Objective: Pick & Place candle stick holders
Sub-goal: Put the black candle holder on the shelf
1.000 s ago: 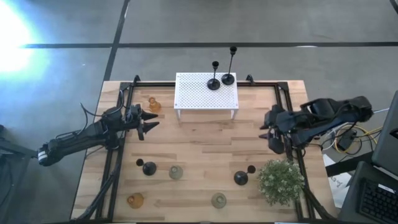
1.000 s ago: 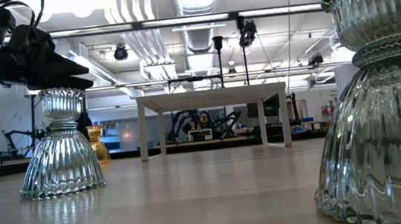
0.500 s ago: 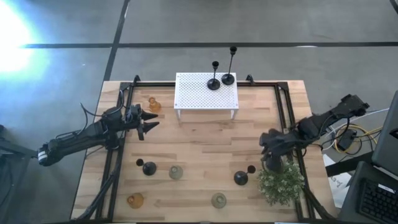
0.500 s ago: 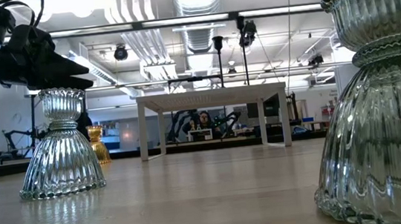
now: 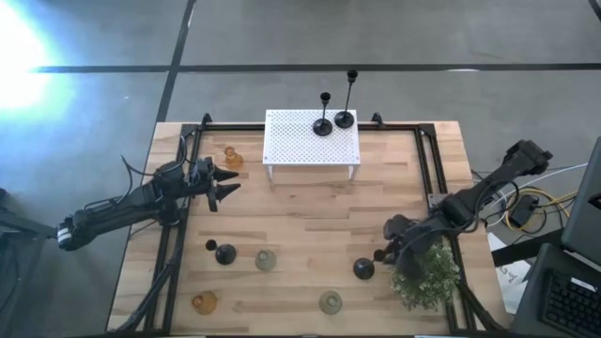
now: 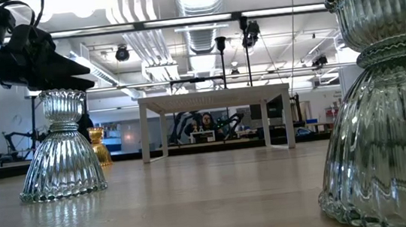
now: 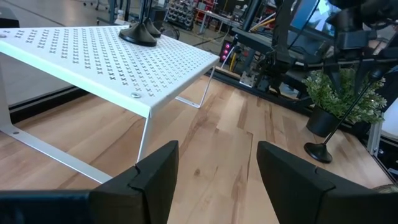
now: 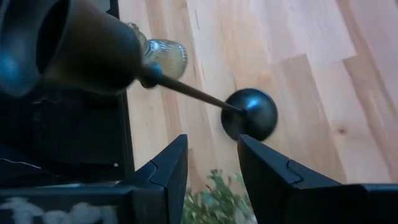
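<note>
Your right arm reaches in low from the table's right edge, stretched toward the front, with the right gripper (image 5: 392, 246) just above the black candle stick holder (image 5: 364, 268) that stands next to the bushy plant (image 5: 424, 273). In the right wrist view its fingers (image 8: 166, 168) are spread apart, with the holder's round base (image 8: 250, 114) straight ahead beyond them and the thin stem running up to its cup close to the lens; nothing is gripped. Your left arm lies along the left side of the table, its left gripper (image 5: 223, 183) pointing inward toward the white rack (image 5: 311, 141), fingers parted and empty (the left wrist view shows the rack's perforated top just ahead). Two black holders (image 5: 333, 118) stand at the rack's far edge, and one amber holder (image 5: 231, 157) sits on the table just left of the rack. Along the front, from the left, you have a second amber holder, another black one (image 5: 223, 253), a pale green one (image 5: 267, 260) and a second green one (image 5: 330, 301).
</note>
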Tool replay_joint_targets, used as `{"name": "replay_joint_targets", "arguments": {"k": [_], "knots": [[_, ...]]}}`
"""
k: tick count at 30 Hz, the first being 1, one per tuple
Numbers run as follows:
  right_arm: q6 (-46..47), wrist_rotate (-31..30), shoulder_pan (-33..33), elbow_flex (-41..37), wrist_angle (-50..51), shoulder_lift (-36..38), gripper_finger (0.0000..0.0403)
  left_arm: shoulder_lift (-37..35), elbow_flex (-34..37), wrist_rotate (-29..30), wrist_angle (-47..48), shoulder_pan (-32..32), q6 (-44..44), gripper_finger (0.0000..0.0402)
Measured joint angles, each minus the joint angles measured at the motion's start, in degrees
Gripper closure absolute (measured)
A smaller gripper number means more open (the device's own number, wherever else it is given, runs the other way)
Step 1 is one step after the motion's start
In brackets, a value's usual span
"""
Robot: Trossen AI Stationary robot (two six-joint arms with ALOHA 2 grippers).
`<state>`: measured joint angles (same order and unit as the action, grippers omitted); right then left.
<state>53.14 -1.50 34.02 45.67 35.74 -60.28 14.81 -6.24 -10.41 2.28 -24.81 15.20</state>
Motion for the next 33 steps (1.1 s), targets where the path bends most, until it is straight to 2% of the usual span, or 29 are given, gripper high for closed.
{"name": "replay_joint_targets", "arguments": {"k": [15, 19, 22, 28, 33], "knots": [[-5.3, -0.1, 0.0, 0.0, -11.5, -7.6, 0.028, 0.0, 0.0, 0.0, -0.2, 0.0, 0.0, 0.0179], [-6.8, -0.4, 0.0, 0.0, -12.6, -8.2, 0.0298, 0.0, 0.0, 0.0, -0.2, 0.0, 0.0, 0.0179], [-7.5, -3.1, 0.0, 0.1, -12.8, -8.0, 0.0315, 0.0, 0.0, 0.0, -0.1, 0.0, 0.0, 0.0179], [-11.8, -4.7, 0.0, 0.1, -14.1, -7.9, 0.038, 0.0, 0.0, 0.0, -0.1, 0.0, 0.0, 0.0179], [-13.8, -6.5, 0.0, 0.1, -14.4, -8.0, 0.039, 0.0, 0.0, 0.0, 0.2, 0.0, 0.0, 0.0179]]}}
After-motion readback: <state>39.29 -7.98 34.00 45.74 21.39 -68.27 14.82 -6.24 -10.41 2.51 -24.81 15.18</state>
